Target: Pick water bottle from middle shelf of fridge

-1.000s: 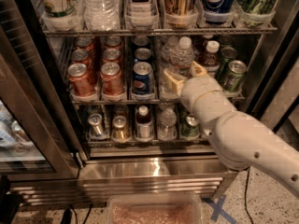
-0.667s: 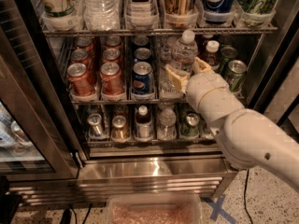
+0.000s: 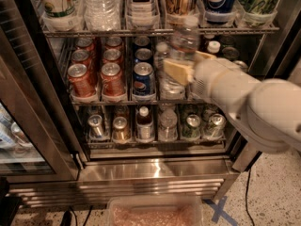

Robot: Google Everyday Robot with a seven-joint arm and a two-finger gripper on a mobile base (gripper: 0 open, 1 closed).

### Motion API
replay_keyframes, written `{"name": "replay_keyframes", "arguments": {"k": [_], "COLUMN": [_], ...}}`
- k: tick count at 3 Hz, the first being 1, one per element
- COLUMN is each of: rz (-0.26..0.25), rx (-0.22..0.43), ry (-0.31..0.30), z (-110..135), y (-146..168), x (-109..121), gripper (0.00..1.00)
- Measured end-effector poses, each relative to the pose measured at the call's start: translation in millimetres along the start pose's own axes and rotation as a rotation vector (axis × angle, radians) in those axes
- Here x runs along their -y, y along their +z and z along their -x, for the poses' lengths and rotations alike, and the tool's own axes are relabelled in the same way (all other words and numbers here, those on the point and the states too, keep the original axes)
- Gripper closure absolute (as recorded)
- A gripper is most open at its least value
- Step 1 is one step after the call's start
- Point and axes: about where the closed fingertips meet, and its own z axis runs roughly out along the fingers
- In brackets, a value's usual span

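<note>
On the right half of the middle shelf [image 3: 101, 99] of the fridge [image 3: 155, 171], the gripper [image 3: 184, 61] reaches in from the right at the end of a thick pale arm [image 3: 254, 107]. Its two yellowish fingers [image 3: 178, 72] sit on either side of the lower body of the water bottle [image 3: 185, 39], and they seem to be closed on it, though the fingers hide the contact itself. The bottle stands roughly upright, and its white cap rises to the front edge of the upper rack [image 3: 117, 32], above the cans around it. Its lower part shows below the fingers, and it has been lifted clear of the shelf.

To the left, the red cans [image 3: 112, 79] and a blue Pepsi can [image 3: 143, 79] stand in their lanes, apart from the gripper. Another clear bottle stands just behind the held one, and a white-capped dark bottle [image 3: 214, 47] stands just behind the wrist.

As a judgement, the reach and the grasp look done. What is left is the withdrawal: the bottle has to come out clear of the fridge frame. Until then the pick is not finished
</note>
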Motion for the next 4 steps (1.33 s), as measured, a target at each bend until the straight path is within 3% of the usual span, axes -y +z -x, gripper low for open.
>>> {"name": "replay_keyframes", "arguments": {"k": [1, 2, 4], "rz": [0.147, 0.205, 0.190], "rx": [-0.065, -0.104, -0.094], "ry": [0.113, 0.127, 0.108], "z": [25, 29, 34], "y": [5, 1, -9], "x": [-50, 0, -13], "gripper": [1.00, 1.00, 1.00]}}
